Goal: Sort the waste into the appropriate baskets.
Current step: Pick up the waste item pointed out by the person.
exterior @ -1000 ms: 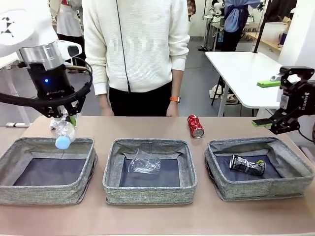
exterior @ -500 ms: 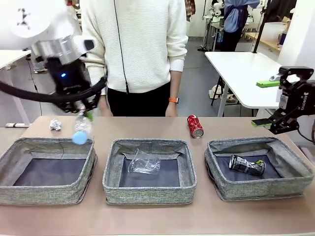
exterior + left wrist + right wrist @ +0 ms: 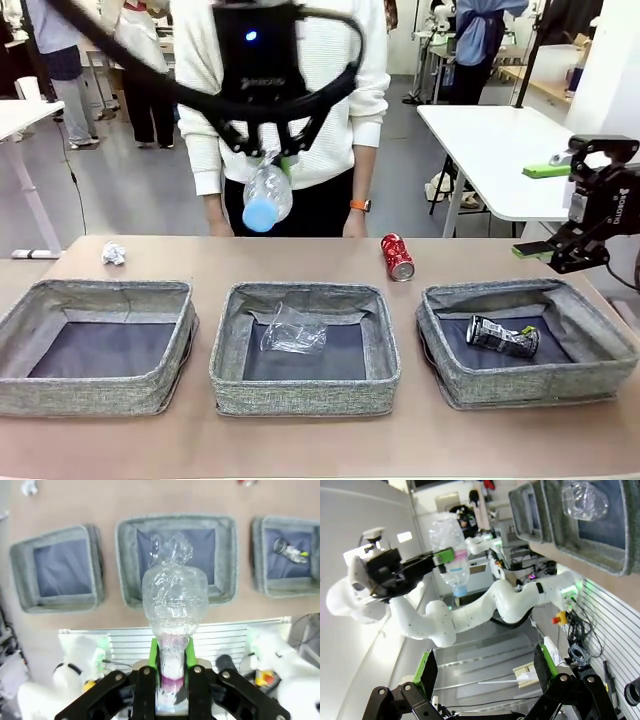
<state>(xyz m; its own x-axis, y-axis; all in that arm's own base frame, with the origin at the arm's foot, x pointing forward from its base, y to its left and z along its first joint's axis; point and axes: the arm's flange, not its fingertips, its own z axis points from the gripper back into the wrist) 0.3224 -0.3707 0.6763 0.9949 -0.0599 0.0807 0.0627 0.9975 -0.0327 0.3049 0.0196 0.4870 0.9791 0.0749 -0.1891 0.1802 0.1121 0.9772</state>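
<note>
My left gripper (image 3: 272, 152) is shut on a clear plastic bottle (image 3: 266, 195), which hangs blue cap down, high above the far rim of the middle basket (image 3: 305, 388). In the left wrist view the bottle (image 3: 174, 605) sits between the green pads over that basket (image 3: 129, 587). A clear plastic cup (image 3: 292, 330) lies inside it. The right basket (image 3: 540, 386) holds a crushed black-white can (image 3: 502, 336). Nothing lies in the left basket (image 3: 90, 392). On the table behind the baskets are a red can (image 3: 397, 256) and a paper ball (image 3: 113, 254). My right gripper (image 3: 541, 210) hovers open at the right edge.
A person in a white sweater (image 3: 330, 90) stands at the far side, hands down near the table's edge. A white side table (image 3: 490, 150) stands behind my right gripper. Bare tabletop runs in front of the baskets.
My left arm has swung right and upward with the bottle, from over the left basket to high above the middle basket. The right gripper has stayed put.
</note>
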